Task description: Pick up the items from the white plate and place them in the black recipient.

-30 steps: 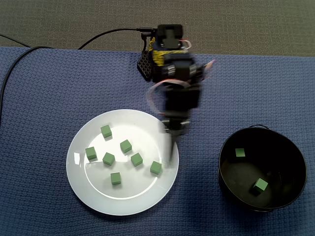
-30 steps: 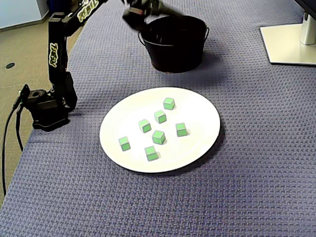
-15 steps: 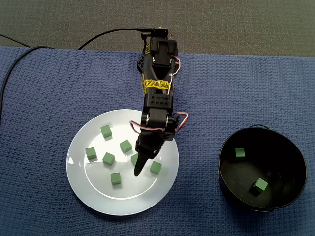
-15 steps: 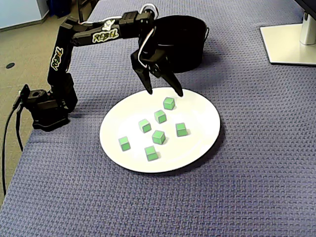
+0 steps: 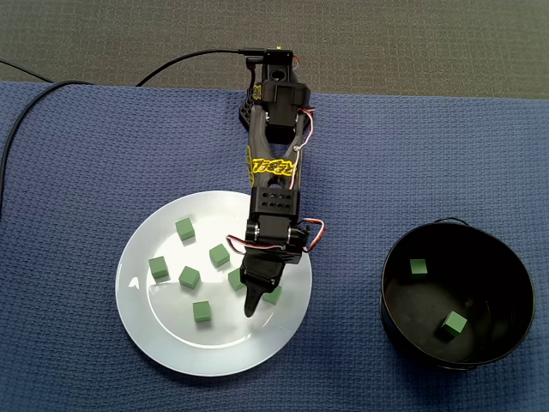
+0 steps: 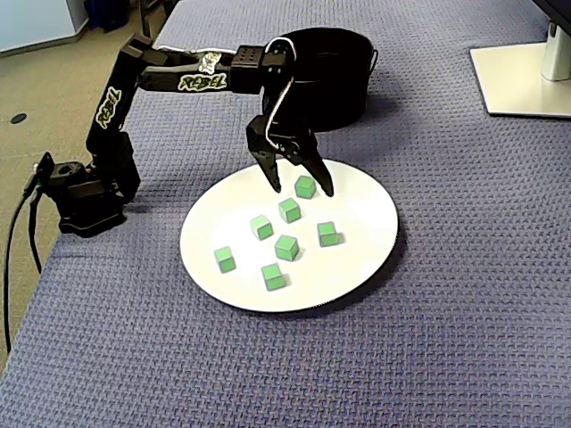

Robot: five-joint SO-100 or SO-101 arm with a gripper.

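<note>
Gripper (image 6: 302, 190) is open, jaws spread and lowered onto the white plate (image 6: 366, 214). They straddle one small green cube (image 6: 306, 185) with crisp edges; I cannot tell whether either finger touches it. Six matching cubes (image 6: 289, 210) lie apart on the plate, on the camera side of the gripper. The black bucket (image 5: 485, 287), well off to its side, holds two more cubes (image 5: 455, 324).
</note>
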